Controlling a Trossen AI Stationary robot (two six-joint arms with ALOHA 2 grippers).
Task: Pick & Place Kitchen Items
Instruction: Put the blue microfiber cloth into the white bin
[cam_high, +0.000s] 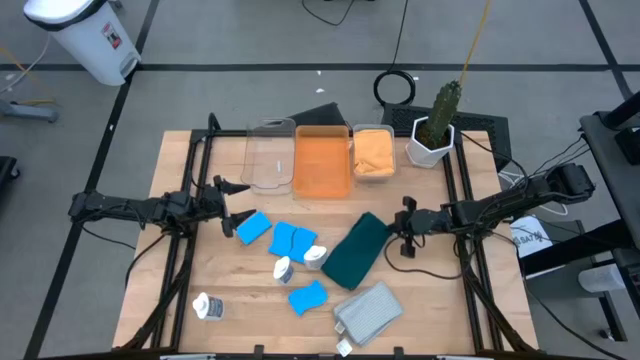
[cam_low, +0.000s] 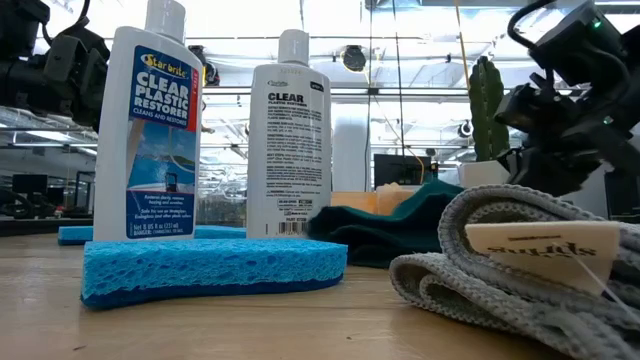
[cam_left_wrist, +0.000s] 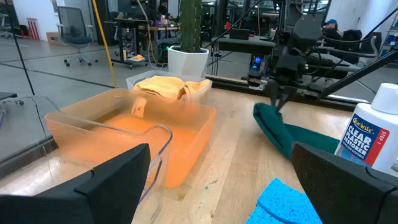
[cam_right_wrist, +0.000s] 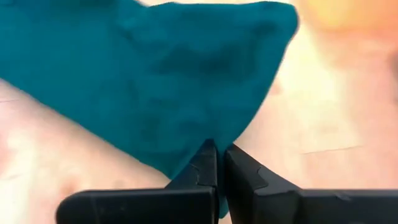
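Right wrist view shows the right claw (cam_right_wrist: 217, 163) pinched on the corner of the dark green cloth (cam_right_wrist: 155, 74), which seems only thinly caught; lift slowly so it doesn't slip. It lies soft and creased mid-counter (cam_high: 200, 340). The left claw (cam_high: 238, 203) waits spread wide.

Overhead, table-level and both wrist views share the green cloth (cam_high: 357, 249).

left claw (cam_high: 232, 203): fingers spread, arm low and level | right claw (cam_high: 404, 224): fingers nearly together, pinching, arm tilted down
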